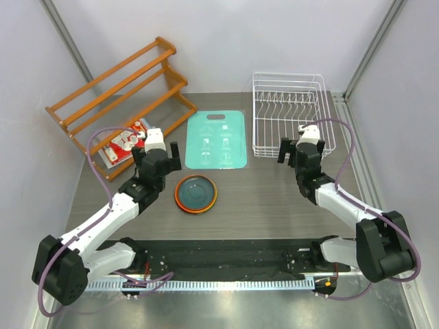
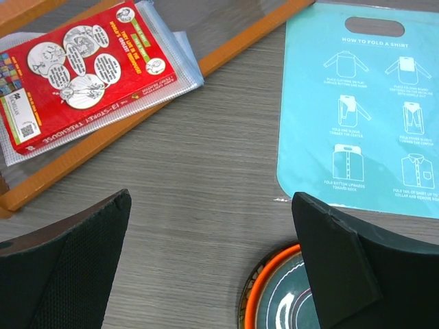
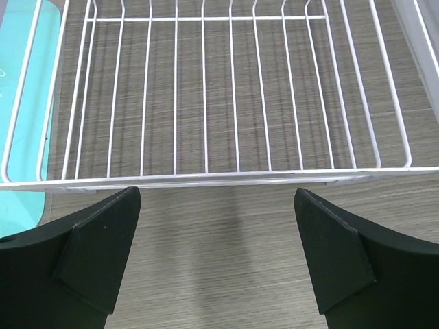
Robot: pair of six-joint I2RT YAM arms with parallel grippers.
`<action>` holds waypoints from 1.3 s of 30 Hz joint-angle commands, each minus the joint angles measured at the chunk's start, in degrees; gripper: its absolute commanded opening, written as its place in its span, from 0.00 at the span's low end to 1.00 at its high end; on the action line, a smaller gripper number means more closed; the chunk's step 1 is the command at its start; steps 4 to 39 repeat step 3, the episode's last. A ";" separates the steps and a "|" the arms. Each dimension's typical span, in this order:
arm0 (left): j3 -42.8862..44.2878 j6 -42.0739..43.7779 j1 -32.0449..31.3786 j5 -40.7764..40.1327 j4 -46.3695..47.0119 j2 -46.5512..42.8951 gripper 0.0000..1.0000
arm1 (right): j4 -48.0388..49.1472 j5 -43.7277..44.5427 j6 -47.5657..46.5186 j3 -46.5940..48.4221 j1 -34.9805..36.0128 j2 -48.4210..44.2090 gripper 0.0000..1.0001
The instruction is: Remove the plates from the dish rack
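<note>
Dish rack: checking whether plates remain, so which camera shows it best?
Top external: the whole dish rack shows, nothing standing in it. Right wrist shows only its near wires and floor; left wrist misses it.

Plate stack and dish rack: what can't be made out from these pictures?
- Stack of plates, top view: the teal plate covers all but an orange rim, so how many plates lie beneath it is hidden.
- Stack of plates, left wrist view: cut off by the bottom edge and partly behind a jaw.
- Dish rack, right wrist view: its far end is cut off by the top edge.
</note>
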 commanded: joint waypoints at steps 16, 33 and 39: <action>-1.47 2.53 -0.10 -3.59 5.18 -4.93 0.99 | 3.08 3.43 -2.04 2.31 0.73 -2.65 1.00; -1.47 2.53 -0.10 -3.59 5.18 -4.93 0.99 | 3.08 3.43 -2.04 2.31 0.73 -2.65 1.00; -1.47 2.53 -0.10 -3.59 5.18 -4.93 0.99 | 3.08 3.43 -2.04 2.31 0.73 -2.65 1.00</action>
